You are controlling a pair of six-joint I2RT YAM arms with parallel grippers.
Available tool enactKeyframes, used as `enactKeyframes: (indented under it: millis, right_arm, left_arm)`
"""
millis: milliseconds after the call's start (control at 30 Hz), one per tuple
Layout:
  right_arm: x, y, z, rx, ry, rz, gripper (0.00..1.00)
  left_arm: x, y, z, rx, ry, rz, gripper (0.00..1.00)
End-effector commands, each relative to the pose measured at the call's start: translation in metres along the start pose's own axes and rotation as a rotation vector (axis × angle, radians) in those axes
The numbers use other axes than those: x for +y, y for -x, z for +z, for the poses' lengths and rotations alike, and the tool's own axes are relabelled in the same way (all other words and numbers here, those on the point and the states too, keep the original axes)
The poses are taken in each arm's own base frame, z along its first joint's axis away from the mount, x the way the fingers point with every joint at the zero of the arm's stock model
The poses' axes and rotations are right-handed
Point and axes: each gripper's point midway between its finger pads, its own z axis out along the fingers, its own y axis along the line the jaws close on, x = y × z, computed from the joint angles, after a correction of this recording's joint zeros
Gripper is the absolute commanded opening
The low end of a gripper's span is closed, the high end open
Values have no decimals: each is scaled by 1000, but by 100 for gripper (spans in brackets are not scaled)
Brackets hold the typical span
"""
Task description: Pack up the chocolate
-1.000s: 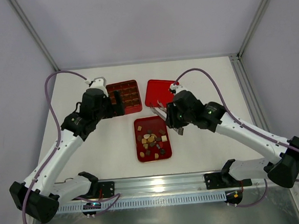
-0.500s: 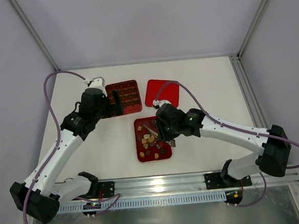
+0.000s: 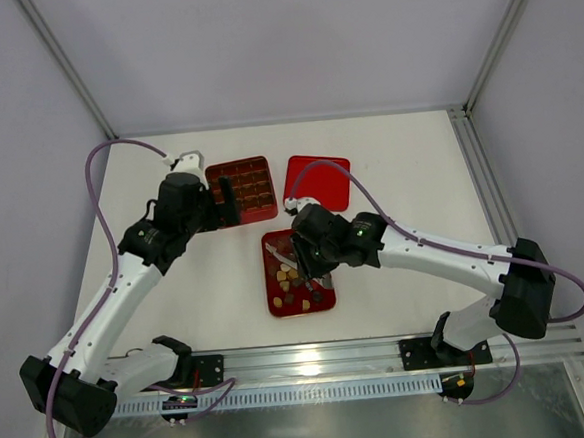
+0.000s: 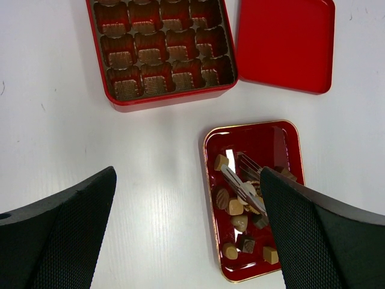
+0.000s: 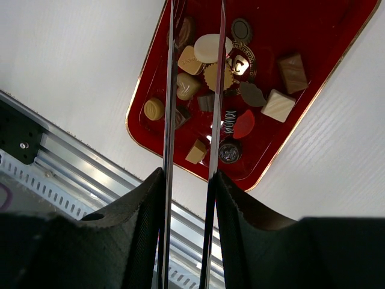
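Note:
The chocolate lies as several small dark, tan and cream pieces in a shallow red tray, also seen from above. My right gripper is shut on a pair of metal tongs. Their two blades reach over the pile, a gap between them, and nothing shows pinched at their tips. From the top view the right gripper hangs over the tray's far half. My left gripper stands wide open and holds nothing. It hovers at the near edge of the red compartmented box.
The box's brown-lined cells look unfilled. The flat red lid lies right of the box, behind the tray. A metal rail with the arm bases runs along the near edge. Frame posts stand at the back corners.
My right arm has swung left from beside the lid to over the tray, carrying the tongs, whose blades have drawn slightly closer. The left arm has not moved.

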Motion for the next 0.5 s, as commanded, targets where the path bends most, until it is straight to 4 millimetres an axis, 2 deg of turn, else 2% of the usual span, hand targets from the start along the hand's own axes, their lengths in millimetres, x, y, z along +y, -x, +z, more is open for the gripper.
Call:
enactKeyframes:
  millis: [0,467]
  right_arm:
    - [18,20,-3,-48,41,2,40]
    - [24,23,10,-33,25,27,36]
  left_arm:
    - [1,5,-4,-26,-4,0,100]
    - [2,5,-4,-30,-7,-6,100]
